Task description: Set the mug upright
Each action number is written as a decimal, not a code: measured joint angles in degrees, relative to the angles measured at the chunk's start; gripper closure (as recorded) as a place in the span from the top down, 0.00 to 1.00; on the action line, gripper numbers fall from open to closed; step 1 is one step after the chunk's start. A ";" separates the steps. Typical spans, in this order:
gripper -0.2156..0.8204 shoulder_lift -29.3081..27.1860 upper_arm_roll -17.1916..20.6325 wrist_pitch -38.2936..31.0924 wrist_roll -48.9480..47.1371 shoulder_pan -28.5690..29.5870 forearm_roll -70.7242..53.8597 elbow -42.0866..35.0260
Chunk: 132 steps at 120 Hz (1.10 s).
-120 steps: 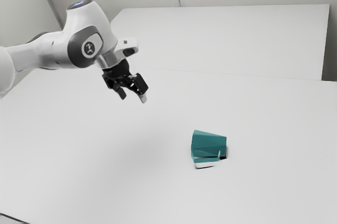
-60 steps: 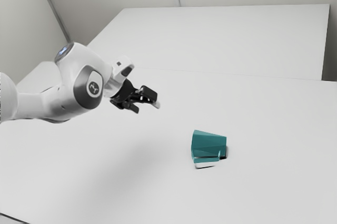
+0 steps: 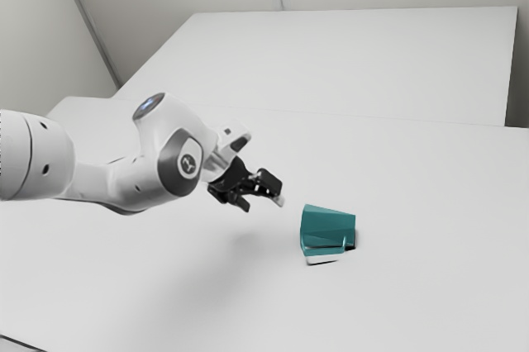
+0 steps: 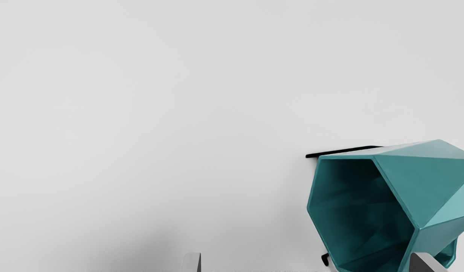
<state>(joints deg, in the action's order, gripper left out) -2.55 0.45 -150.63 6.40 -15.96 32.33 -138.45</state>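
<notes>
"Where do we have the claw [image 3: 264, 204]?"

"Poised above the table [image 3: 165, 278], its two fingers [image 4: 192, 263] spread wide and nothing between them, with the mug [image 3: 328, 226] just ahead, apart from it."

"And how does the mug lie?"

"On its side on the white tabletop, mouth [image 4: 360, 204] facing us, handle [image 3: 324, 251] low along one side, base [image 3: 354, 233] at the far end. It is not upright."

"How should we take it?"

"We center on it, we judge: the wrist view puts the mug off toward one finger, and driving straight in could clip the rim [image 4: 395, 193] and send it rolling. We shift across, then straddle the body, keeping clear of the handle."

"And the turn?"

"Slow. The sides flare toward the mouth, so a loose pinch may slip; we want a square, firm hold, then enough lift for the base to swing under. The mouth goes up, the base settles flat, and only then do we let go."

"And behind it all?"

"A pale panel [image 3: 355, 63], well beyond the mug."
</notes>
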 joint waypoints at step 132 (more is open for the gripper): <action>0.77 5.08 8.87 -10.51 -0.02 -2.33 15.06 0.71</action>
<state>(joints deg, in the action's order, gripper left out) 2.52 9.32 -161.15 6.38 -18.28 47.39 -137.75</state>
